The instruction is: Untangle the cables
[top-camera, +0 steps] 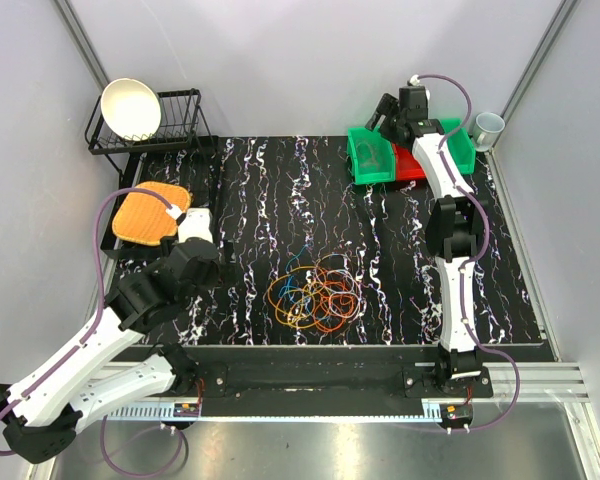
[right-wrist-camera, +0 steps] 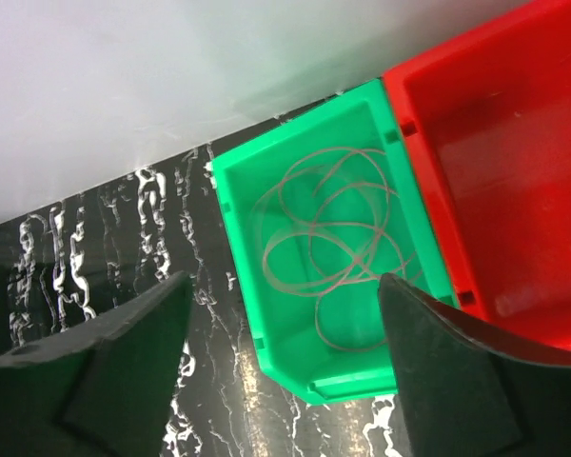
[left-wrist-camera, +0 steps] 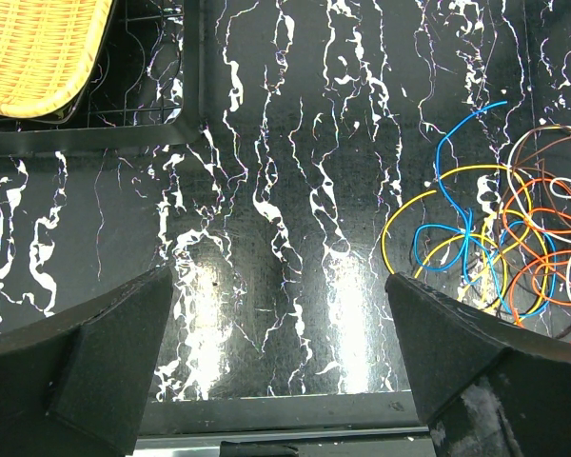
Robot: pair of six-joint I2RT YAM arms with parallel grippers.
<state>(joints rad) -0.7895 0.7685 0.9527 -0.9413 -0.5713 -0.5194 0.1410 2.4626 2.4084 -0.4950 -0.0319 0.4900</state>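
The cables (top-camera: 315, 292) lie tangled in one heap on the black marbled mat, near its front middle. Yellow, blue and orange loops of the cables (left-wrist-camera: 485, 238) show at the right of the left wrist view. My left gripper (top-camera: 195, 262) hovers left of the heap. The left gripper (left-wrist-camera: 278, 276) is open with only bare mat between its fingers. My right gripper (top-camera: 385, 112) is high over the green bin (top-camera: 372, 158) at the back. The right gripper (right-wrist-camera: 285, 278) is open and holds nothing. A pale purple cable loop (right-wrist-camera: 333, 243), blurred, is inside the green bin (right-wrist-camera: 243, 248).
A red bin (right-wrist-camera: 495, 171) adjoins the green one, with another green bin (top-camera: 460, 150) beyond it. A wire rack with a white bowl (top-camera: 130, 108) stands back left. A yellow woven basket (top-camera: 150, 212) lies in a black tray. A grey cup (top-camera: 488, 126) stands back right.
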